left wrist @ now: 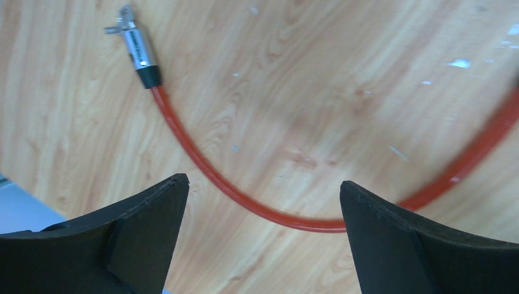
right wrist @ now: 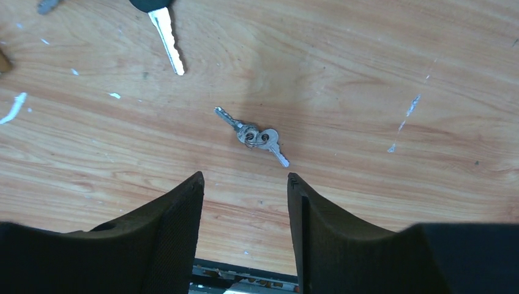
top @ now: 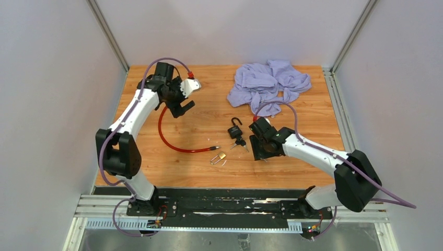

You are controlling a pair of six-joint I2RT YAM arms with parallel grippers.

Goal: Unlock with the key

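A black padlock point(top: 235, 128) lies mid-table with its shackle up, and black-headed keys point(top: 241, 142) lie just in front of it. One black-headed key point(right wrist: 166, 38) shows at the top of the right wrist view. A pair of small silver keys point(right wrist: 257, 136) on a ring lies on the wood just beyond my right gripper point(right wrist: 245, 180), which is open and holds nothing. My left gripper point(left wrist: 263, 187) hangs wide open above a red cable point(left wrist: 245, 202) whose metal end point(left wrist: 136, 48) lies further off. Nothing is between its fingers.
A small brass padlock point(top: 219, 157) rests near the red cable's tip point(top: 215, 148). A crumpled purple cloth point(top: 269, 83) sits at the back right. The black rail point(top: 230, 201) runs along the table's near edge.
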